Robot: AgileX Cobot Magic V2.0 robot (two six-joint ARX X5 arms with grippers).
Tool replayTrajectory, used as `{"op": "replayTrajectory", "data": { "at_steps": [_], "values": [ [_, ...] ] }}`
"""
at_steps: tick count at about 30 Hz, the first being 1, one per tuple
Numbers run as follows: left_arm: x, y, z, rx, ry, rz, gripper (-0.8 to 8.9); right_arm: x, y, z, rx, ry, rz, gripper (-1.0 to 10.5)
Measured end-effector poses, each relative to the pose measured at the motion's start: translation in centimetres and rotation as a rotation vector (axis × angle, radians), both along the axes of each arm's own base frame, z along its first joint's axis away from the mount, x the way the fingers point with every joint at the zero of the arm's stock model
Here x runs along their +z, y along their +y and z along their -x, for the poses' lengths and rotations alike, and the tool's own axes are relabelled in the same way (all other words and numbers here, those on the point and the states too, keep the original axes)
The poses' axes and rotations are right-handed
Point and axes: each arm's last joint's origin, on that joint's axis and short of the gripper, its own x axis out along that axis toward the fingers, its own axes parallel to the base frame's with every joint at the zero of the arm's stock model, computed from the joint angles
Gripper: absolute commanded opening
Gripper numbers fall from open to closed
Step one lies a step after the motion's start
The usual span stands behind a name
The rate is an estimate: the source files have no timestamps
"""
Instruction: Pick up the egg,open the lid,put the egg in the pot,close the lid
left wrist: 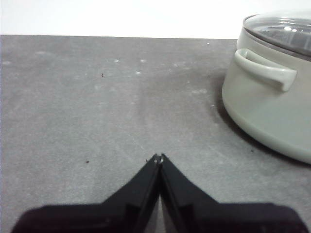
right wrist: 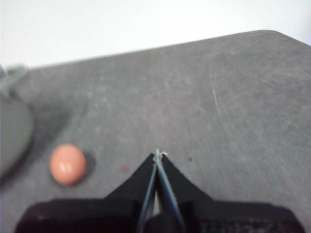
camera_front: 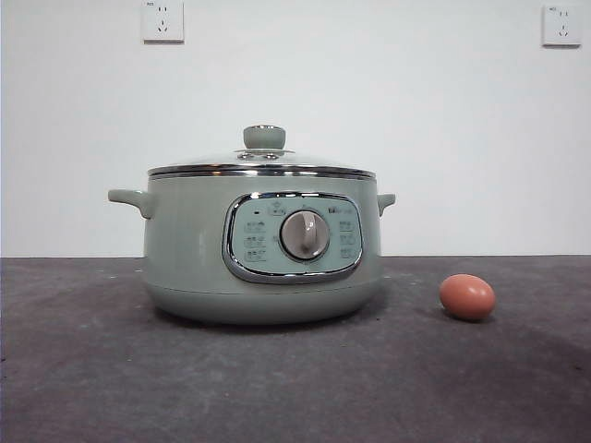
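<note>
The sage-green pot (camera_front: 263,249) stands in the middle of the dark table, its control panel and silver dial facing the front view. The glass lid (camera_front: 263,164) with its green knob sits shut on it. The reddish-brown egg (camera_front: 467,296) lies on the table to the right of the pot. My left gripper (left wrist: 158,158) is shut and empty over bare table, apart from the pot (left wrist: 272,102) and its side handle. My right gripper (right wrist: 158,154) is shut and empty, with the egg (right wrist: 68,164) a short way off to its side. Neither arm shows in the front view.
The grey table (camera_front: 92,369) runs back to a white wall with two sockets (camera_front: 162,20). The table's far edge and a rounded corner (right wrist: 272,34) show in the right wrist view.
</note>
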Motion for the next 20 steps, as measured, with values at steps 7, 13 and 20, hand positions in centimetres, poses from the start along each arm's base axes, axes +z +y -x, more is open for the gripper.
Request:
{"op": "replayTrajectory", "data": {
  "at_steps": [7, 13, 20],
  "values": [
    [3.7, -0.1, 0.6, -0.009, -0.029, 0.075, -0.06, 4.9, 0.0, 0.9, 0.03, -0.112, -0.078, -0.1],
    [7.2, -0.4, 0.8, -0.094, -0.005, 0.113, -0.06, 8.5, 0.3, 0.9, 0.123, -0.02, -0.091, -0.1],
    [12.1, -0.6, 0.8, -0.181, 0.05, 0.141, -0.06, 13.6, 0.8, 0.4, 0.271, 0.105, -0.056, -0.1]
  ]
}}
